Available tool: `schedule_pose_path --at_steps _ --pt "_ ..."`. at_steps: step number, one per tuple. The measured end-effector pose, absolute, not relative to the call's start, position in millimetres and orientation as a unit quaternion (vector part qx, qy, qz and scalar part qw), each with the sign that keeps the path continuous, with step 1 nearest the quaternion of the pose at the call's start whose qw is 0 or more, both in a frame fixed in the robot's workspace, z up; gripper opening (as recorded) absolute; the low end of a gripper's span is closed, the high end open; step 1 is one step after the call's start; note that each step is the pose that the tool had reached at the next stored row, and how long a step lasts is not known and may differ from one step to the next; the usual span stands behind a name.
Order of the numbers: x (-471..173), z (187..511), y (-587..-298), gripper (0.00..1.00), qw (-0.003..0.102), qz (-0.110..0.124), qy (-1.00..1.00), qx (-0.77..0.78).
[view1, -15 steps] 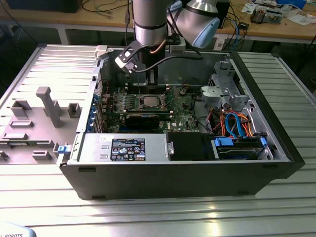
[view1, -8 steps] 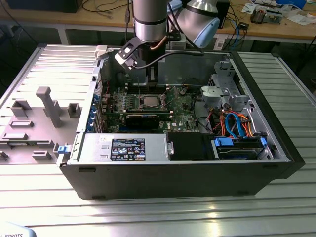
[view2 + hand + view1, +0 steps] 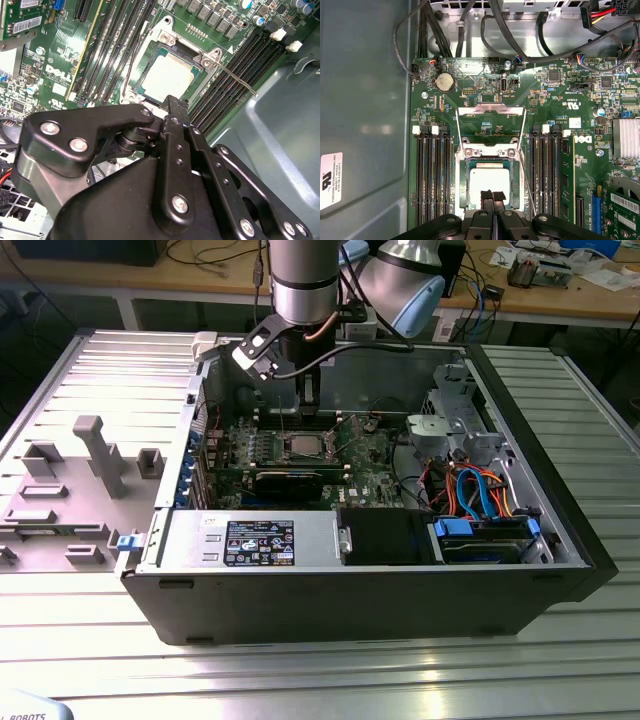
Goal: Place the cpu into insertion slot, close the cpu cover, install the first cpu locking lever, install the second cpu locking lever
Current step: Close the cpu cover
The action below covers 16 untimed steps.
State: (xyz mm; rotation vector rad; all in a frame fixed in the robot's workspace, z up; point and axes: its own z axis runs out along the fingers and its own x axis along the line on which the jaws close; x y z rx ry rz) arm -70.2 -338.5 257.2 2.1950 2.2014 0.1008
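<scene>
The cpu [image 3: 490, 181] lies flat in the insertion slot on the green motherboard [image 3: 580, 95]; its silvery top also shows in the second wrist view [image 3: 167, 75] and, small, in the exterior view [image 3: 304, 448]. The cpu cover [image 3: 491, 111] is swung open, tilted back behind the socket. A thin locking lever [image 3: 527, 186] stands raised beside the socket, seen too in the second wrist view [image 3: 239, 80]. My gripper [image 3: 492, 196] hovers just over the near edge of the cpu, its black pads pressed together with nothing between them. It hangs over the socket [image 3: 309, 408].
Memory slots [image 3: 434, 180] flank the socket on both sides. Black cables [image 3: 520, 45] run across the back of the case. A heatsink [image 3: 626, 139] sits to one side. The case [image 3: 560, 540] holds drive bays and blue-orange cables [image 3: 480, 495] at the exterior view's right.
</scene>
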Motion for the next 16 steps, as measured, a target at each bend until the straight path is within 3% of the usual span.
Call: schedule_pose_path --at_steps 6,10,16 --pt "-70.2 257.3 -338.5 0.11 0.016 0.032 0.708 0.706" --pt "-63.5 256.9 -338.5 0.11 0.008 0.024 0.708 0.706" --pt "-62.8 256.8 -338.5 0.11 0.006 0.022 0.708 0.706"
